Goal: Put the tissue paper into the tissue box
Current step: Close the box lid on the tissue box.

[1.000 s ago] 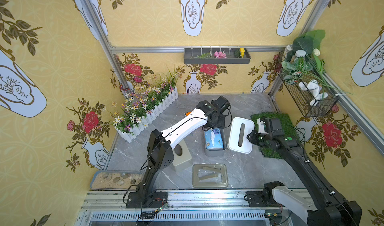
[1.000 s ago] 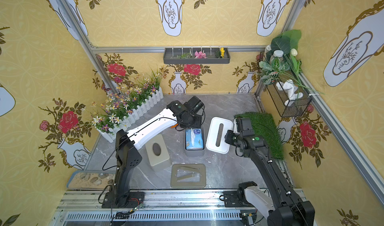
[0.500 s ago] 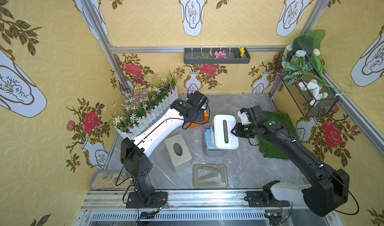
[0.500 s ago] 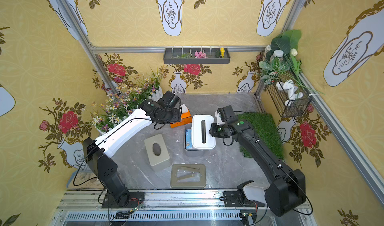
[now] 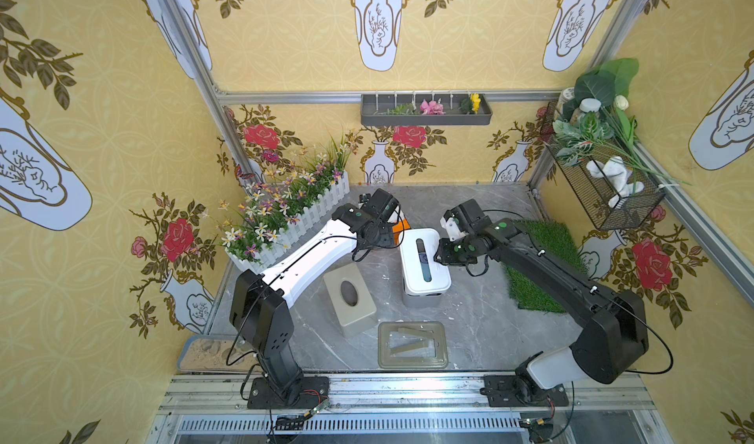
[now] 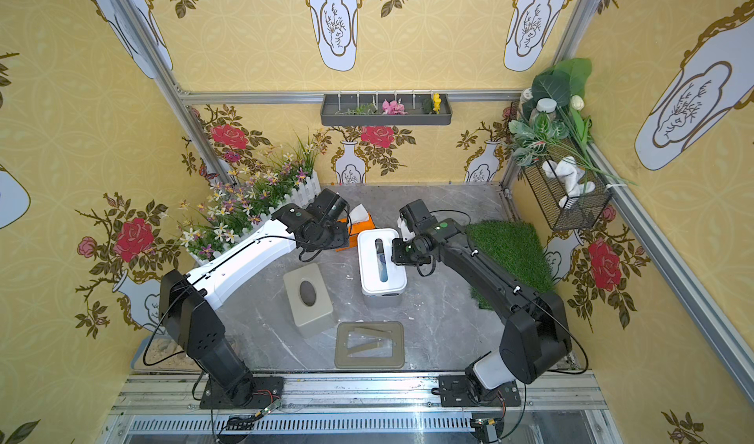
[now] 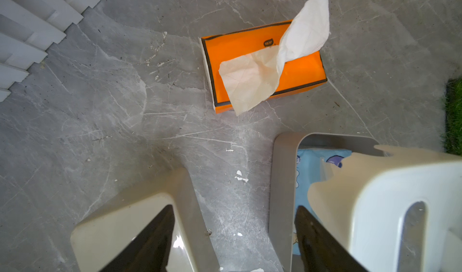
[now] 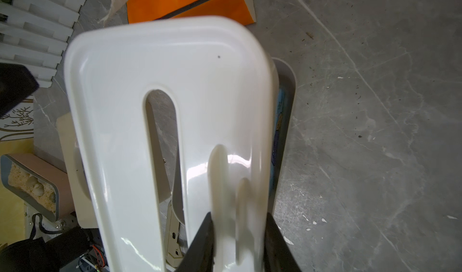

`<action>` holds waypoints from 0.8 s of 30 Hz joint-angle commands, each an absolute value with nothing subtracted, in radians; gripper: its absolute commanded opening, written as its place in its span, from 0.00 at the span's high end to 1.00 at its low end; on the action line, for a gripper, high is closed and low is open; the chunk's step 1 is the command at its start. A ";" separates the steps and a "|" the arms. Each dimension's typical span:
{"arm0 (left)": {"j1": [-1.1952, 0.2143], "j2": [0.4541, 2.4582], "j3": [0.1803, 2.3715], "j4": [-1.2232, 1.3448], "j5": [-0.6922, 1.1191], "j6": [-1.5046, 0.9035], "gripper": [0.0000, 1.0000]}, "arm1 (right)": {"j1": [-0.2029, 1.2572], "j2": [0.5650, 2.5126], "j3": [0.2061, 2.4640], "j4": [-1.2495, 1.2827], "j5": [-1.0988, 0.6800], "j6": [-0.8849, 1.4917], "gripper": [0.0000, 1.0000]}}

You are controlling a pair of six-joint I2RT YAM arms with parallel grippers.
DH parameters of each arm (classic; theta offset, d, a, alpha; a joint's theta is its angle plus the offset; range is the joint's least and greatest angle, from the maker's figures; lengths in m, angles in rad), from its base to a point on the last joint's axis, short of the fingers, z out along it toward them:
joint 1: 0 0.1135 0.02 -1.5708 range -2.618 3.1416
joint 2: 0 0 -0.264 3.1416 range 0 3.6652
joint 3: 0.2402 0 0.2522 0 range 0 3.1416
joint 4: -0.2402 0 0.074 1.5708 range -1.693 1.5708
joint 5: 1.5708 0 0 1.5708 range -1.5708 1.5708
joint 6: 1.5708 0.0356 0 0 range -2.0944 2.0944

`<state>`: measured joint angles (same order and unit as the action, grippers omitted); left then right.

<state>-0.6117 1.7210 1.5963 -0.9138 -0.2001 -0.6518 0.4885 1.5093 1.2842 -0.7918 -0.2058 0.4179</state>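
**Lid over box, not yet seated**

Lid (image 5: 424, 258) sits over the grey box (image 5: 421, 300), carried by the right gripper (image 8: 238, 219). In the left wrist view the blue pack (image 7: 308, 168) lies inside the box, showing at the uncovered end. So the tissue looks to be in place already, and closing the box is the step in hand.

To do it well, I'd say square the lid first. The right wrist view shows the box rim (image 8: 287, 83) peeking out along one long side, so the lid is offset. It should slide across until no rim shows on either side, then go down flat with its slot over the pack. The lid should be let go only once it rests all round. The fingers straddle the lid's edge, and that end may catch on the box wall.

The right gripper's jaws are clamped on that near edge of the lid.

The left gripper (image 7: 233, 208) has its jaws wide apart with nothing between them. It hangs above the bare table (image 7: 100, 108), between the beige box (image 7: 125, 223) and the grey one. The orange pack (image 7: 235, 48) lies beyond it, untouched.
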 commanded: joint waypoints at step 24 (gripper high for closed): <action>-0.542 1.753 1.561 -0.863 -0.103 -0.608 0.22 | 0.541 1.573 1.330 -0.851 -0.080 0.581 0.90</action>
<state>-0.5434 1.7458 1.5715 -0.8700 -0.1158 -0.6235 0.5404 1.5715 1.3212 -0.8417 -0.0799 0.5694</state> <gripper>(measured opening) 0.780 0.296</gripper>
